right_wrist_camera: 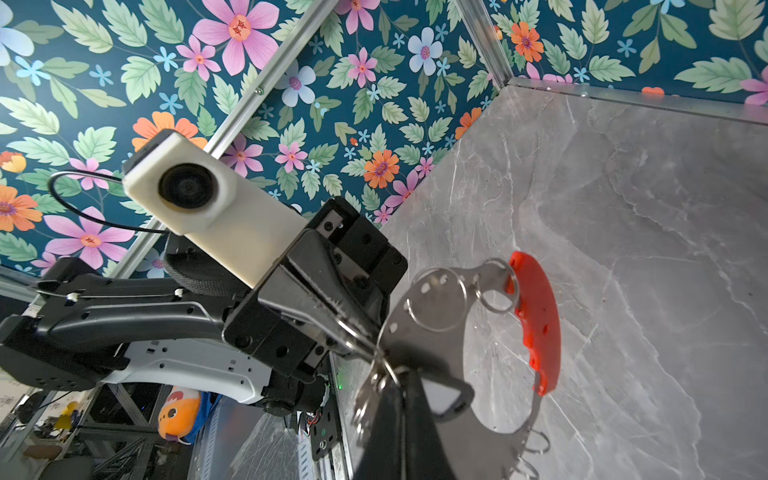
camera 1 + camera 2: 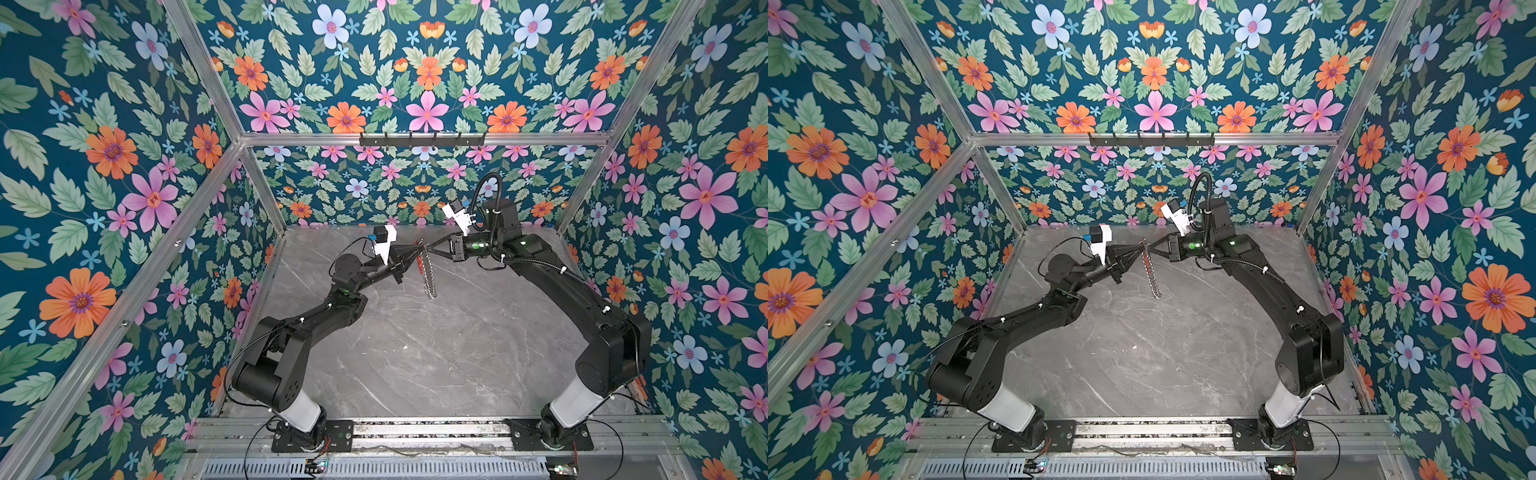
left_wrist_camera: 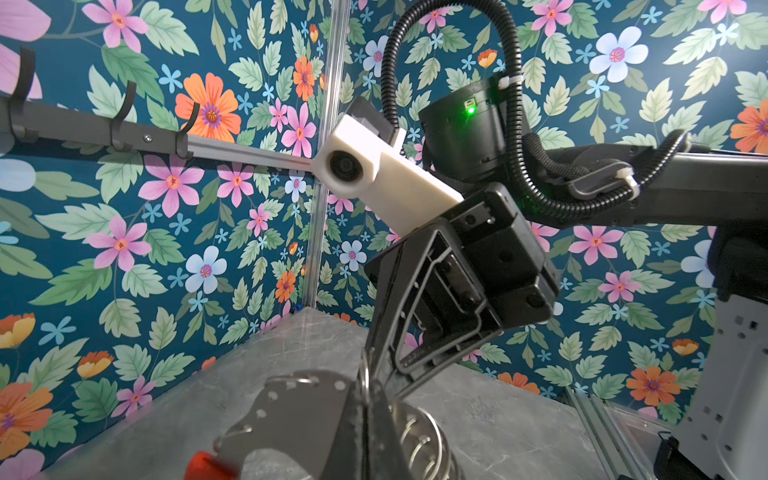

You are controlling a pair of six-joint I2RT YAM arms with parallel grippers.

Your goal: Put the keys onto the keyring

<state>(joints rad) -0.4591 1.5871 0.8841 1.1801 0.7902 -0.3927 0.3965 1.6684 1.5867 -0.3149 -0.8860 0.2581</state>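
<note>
The keyring (image 2: 428,274) (image 2: 1151,270) hangs edge-on in the air above the back middle of the table. It is a silver plate (image 1: 432,303) (image 3: 291,411) fringed with steel loops, with a red bar (image 1: 536,316) along one arc. My left gripper (image 3: 368,399) (image 2: 417,248) is shut on a loop at the plate's upper rim. My right gripper (image 1: 399,386) (image 2: 430,245) meets it tip to tip and is shut. The black key fob (image 1: 446,397) with a pale face sticks out beside its fingers, small loops at their tips.
Grey marble table (image 2: 415,353) inside floral walls with an aluminium frame. A black hook rail (image 2: 422,140) runs along the back wall above the arms. Both arm bases stand on the front rail (image 2: 428,432).
</note>
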